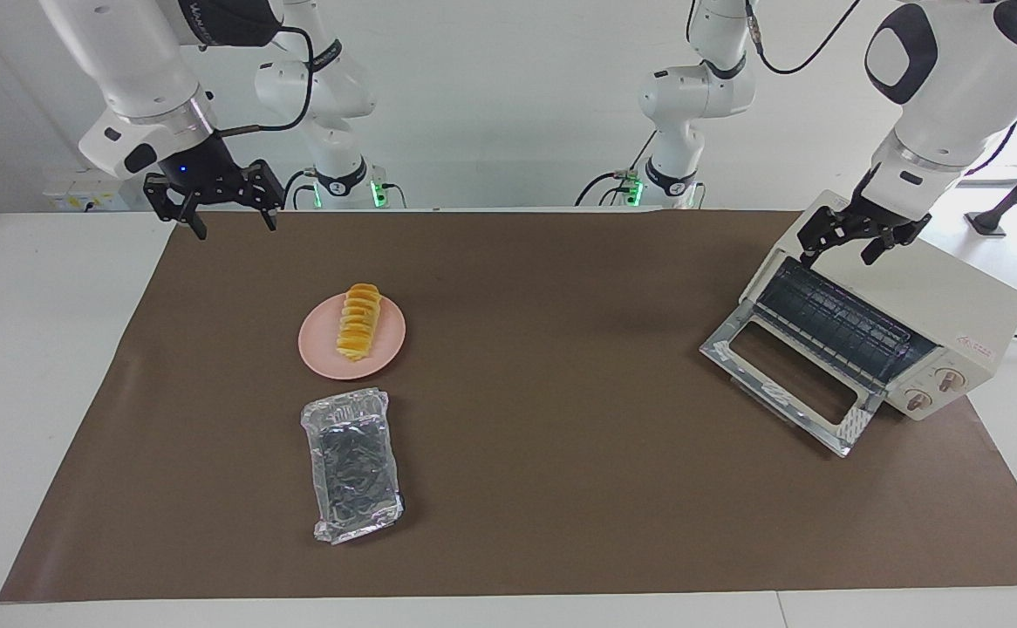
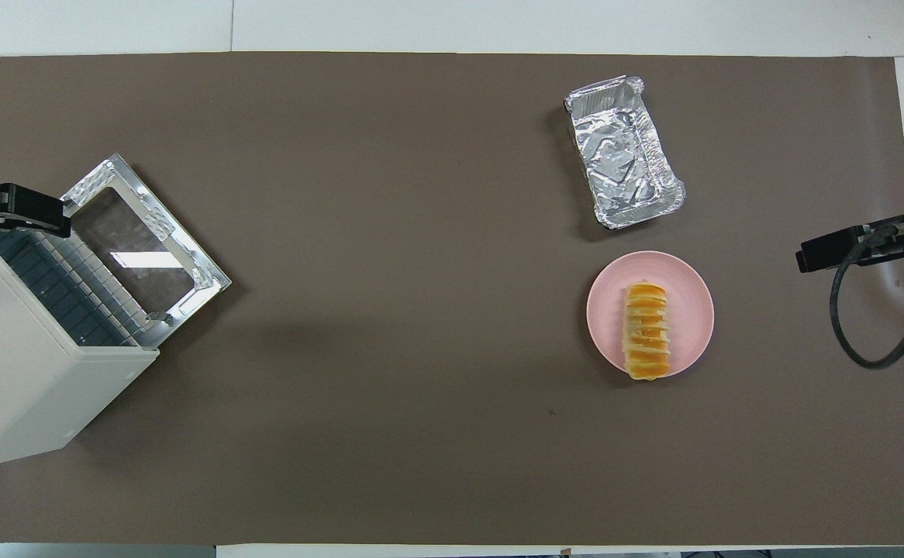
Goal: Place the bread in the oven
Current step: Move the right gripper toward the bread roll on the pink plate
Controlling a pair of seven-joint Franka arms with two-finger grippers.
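The bread (image 1: 358, 323), a ridged yellow-orange loaf, lies on a round pink plate (image 1: 317, 349) toward the right arm's end of the table; it also shows in the overhead view (image 2: 646, 331). The cream-white oven (image 1: 936, 288) stands at the left arm's end, also seen from overhead (image 2: 18, 364). Its glass door (image 1: 788, 375) is dropped open and the wire rack shows inside. My left gripper (image 1: 849, 242) is open and empty over the oven's top edge, above the opening. My right gripper (image 1: 231, 218) is open and empty, raised over the mat near its edge at the right arm's end, apart from the plate.
A crinkled silver foil tray (image 1: 356, 467) lies empty on the brown mat (image 1: 561, 436), farther from the robots than the plate (image 2: 603, 310). It also shows in the overhead view (image 2: 622, 155). White table borders the mat on all sides.
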